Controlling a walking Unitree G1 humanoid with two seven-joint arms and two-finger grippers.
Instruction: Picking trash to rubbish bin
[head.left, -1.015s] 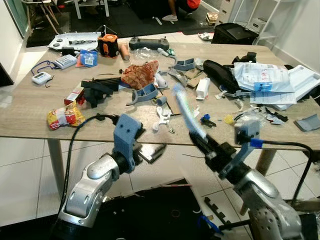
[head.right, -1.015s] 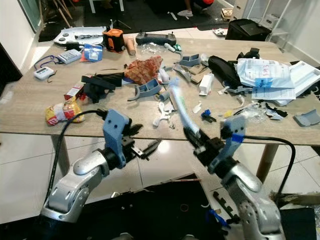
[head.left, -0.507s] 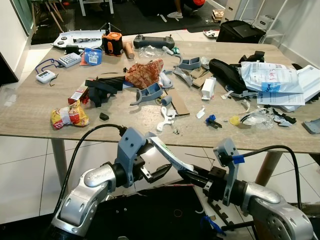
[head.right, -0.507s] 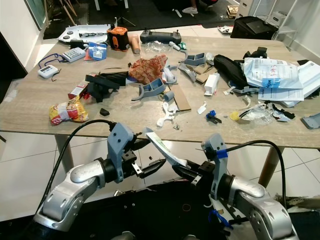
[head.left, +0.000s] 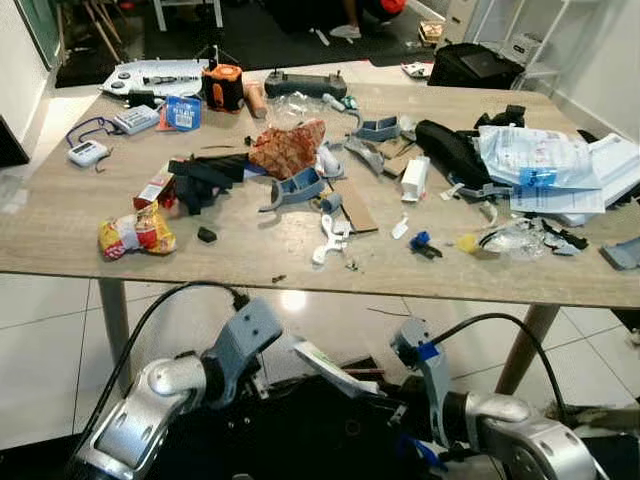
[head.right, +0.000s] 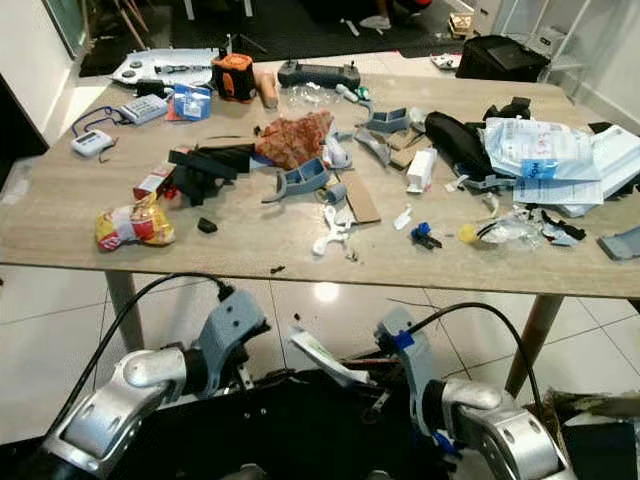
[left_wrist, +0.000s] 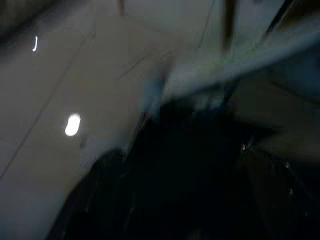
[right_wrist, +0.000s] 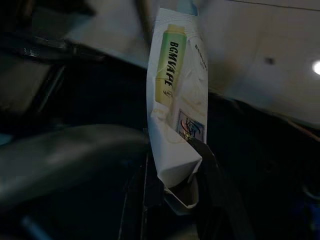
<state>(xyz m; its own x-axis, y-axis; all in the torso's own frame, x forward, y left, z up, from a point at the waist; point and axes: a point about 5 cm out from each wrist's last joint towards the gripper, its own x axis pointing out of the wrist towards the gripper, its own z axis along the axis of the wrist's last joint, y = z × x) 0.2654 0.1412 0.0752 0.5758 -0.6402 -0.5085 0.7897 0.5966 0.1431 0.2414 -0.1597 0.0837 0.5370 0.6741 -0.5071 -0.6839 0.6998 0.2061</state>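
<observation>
right jaws (right_wrist: 172, 192) clamping white wrapper (right_wrist: 177, 105)

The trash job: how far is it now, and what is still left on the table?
In hand: the right gripper is shut on a white box, held low over the black bin, not yet released. The left gripper hangs beside it. Left: the table holds a snack bag, a red wrapper, papers and plastic scraps.

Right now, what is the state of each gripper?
Left gripper: empty.
Right gripper: fingers closed on the white wrapper.
</observation>
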